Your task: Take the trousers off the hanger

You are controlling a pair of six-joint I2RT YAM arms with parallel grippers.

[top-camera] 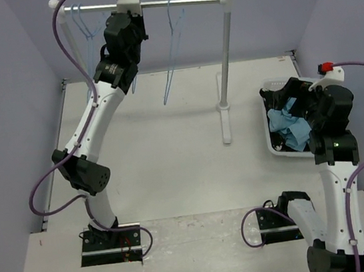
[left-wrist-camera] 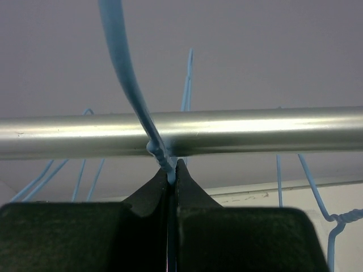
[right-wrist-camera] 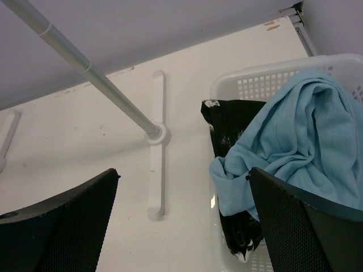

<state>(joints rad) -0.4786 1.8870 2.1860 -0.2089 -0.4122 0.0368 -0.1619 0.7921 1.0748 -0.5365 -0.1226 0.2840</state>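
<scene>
Trousers [right-wrist-camera: 306,130] lie heaped in the white basket [right-wrist-camera: 255,79], off to the right of the rail [left-wrist-camera: 255,133], under our right claw [right-wrist-camera: 182,175], whose fingers stand wide apart and hold nothing. Our left claw [left-wrist-camera: 172,170] is clamped on the hanger [left-wrist-camera: 122,62] at its twisted neck, just below the rail. We judge the garment freed, so we should seat the hook on the rail before letting go. We count one pair of trousers, one dark garment [right-wrist-camera: 227,119], one basket, one rail and at least four hangers.
</scene>
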